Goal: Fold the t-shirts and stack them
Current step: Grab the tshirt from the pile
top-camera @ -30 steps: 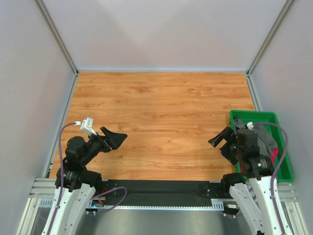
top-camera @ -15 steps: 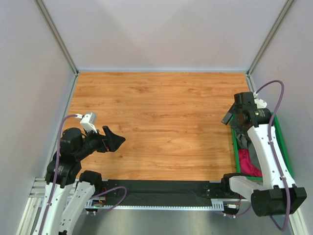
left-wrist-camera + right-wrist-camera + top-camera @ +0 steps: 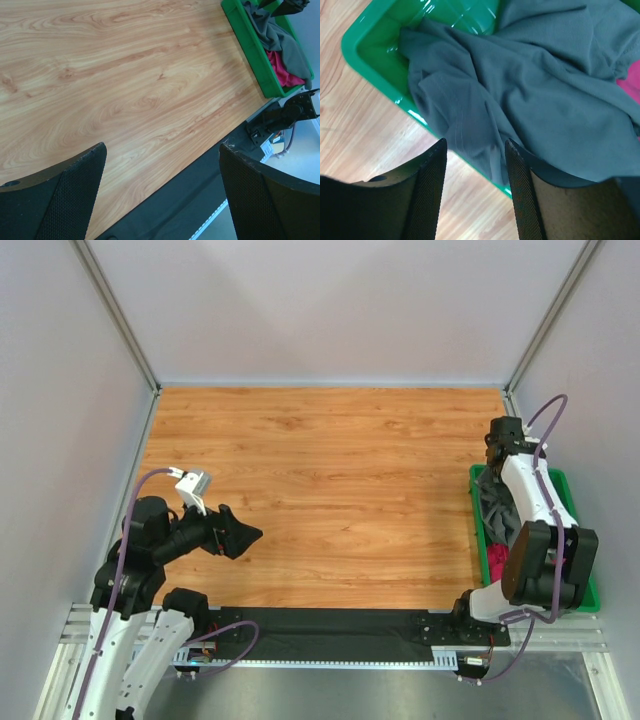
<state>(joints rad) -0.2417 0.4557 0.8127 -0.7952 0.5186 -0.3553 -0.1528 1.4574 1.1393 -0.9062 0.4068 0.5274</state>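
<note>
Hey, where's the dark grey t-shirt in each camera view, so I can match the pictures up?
Top external: the grey t-shirt is at the right edge, crumpled in the far end of the green tray.
Left wrist: the grey t-shirt is in the top right corner, lying in the green tray.
Right wrist: the grey t-shirt fills most of the picture.
Shared landmark: the green tray shows in all three views.

Left of the green plastic tray (image 3: 370, 50) the wooden tabletop (image 3: 330, 480) gives open passage; a crumpled charcoal-grey t-shirt (image 3: 545, 100) overhangs its left wall.
</note>
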